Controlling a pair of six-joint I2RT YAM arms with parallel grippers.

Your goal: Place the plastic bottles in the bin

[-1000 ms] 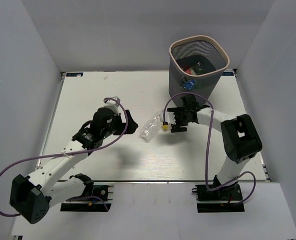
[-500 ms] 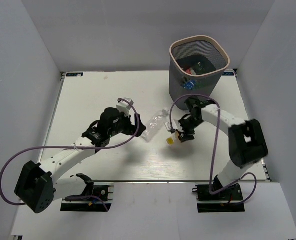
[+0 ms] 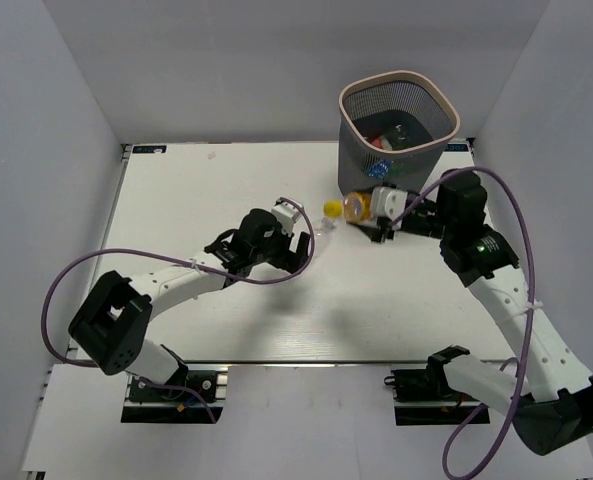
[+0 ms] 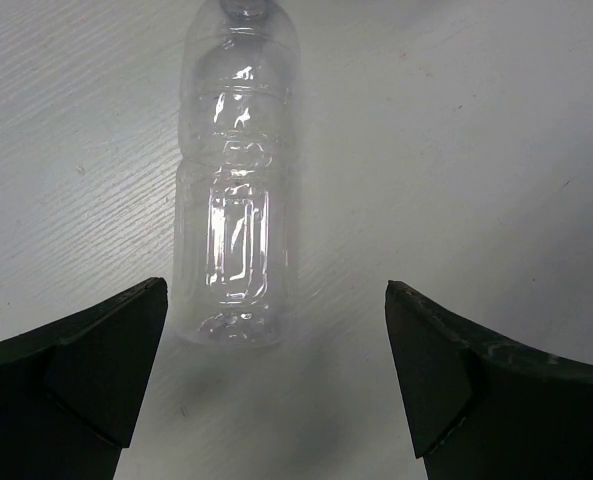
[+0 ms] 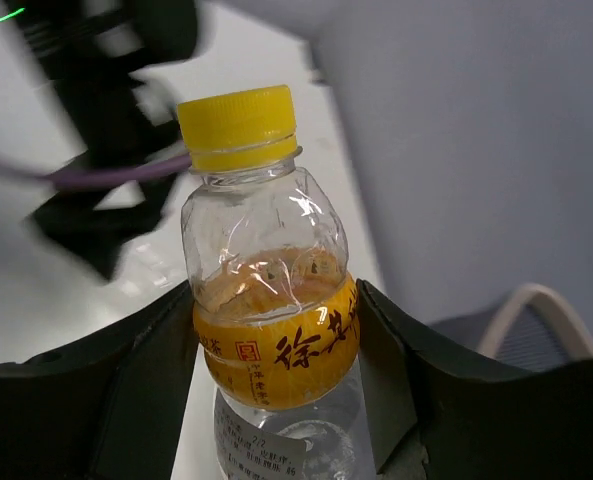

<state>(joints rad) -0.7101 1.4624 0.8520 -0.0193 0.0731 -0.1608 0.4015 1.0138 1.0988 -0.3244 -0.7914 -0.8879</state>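
A clear bottle with a yellow cap and yellow label (image 5: 272,335) is held off the table, with my right gripper (image 5: 274,300) shut on its body. In the top view this bottle (image 3: 352,206) lies sideways in the right gripper (image 3: 364,208), just left of the bin's base. The bin (image 3: 400,76), dark mesh with a beige rim, stands at the back right with several bottles (image 3: 381,168) inside. A clear, label-free bottle (image 4: 234,190) lies on the table just ahead of my open left gripper (image 4: 276,288), nearer its left finger and apart from both. In the top view, only a bit of the clear bottle (image 3: 323,229) shows past the left gripper (image 3: 304,244).
The white table (image 3: 196,190) is walled by grey panels at the left, back and right. Purple cables loop off both arms. The bin stands close to the right wall.
My right gripper closed on the yellow-capped bottle, lifted it off the table and swung it up toward the bin. My left arm reached right to the clear bottle.
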